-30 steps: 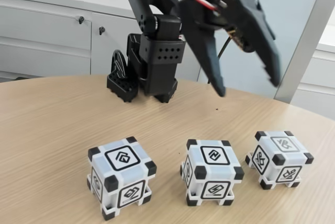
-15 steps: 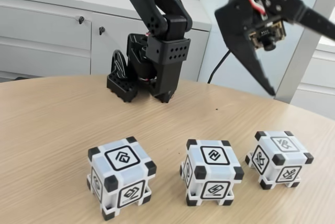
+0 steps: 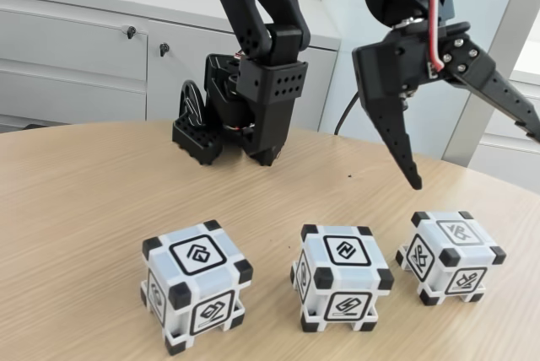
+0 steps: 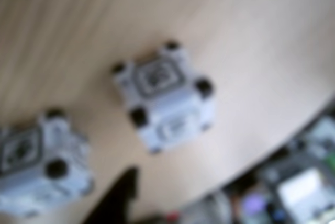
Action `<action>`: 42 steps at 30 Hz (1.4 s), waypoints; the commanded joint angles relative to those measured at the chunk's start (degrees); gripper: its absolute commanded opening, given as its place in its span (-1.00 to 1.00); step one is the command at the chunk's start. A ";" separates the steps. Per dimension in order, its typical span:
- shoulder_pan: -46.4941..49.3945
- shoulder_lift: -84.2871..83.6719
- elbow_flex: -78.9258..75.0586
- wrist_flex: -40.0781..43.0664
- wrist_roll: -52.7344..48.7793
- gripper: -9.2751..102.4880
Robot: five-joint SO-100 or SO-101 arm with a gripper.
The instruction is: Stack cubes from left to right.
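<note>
Three cubes, fixed view: left cube (image 3: 195, 284), middle cube (image 3: 342, 277) and right cube (image 3: 450, 245), in a row along the near edge of the desk (image 3: 84, 201), apart from one another, none stacked, so the whole task is judged still to do. All sit flat, glyph faces up, no long axis; left and right cubes turn a corner toward the camera, middle nearly square-on. Claw (image 3: 481, 158) wide open, empty, above right cube; wrist view blurred
</note>
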 commanded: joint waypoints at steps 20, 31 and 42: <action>9.14 -7.21 -3.78 -0.70 0.62 -0.05; 9.14 -17.31 -16.35 0.18 -7.03 -0.03; 9.14 -23.64 -16.70 0.26 -10.11 -0.03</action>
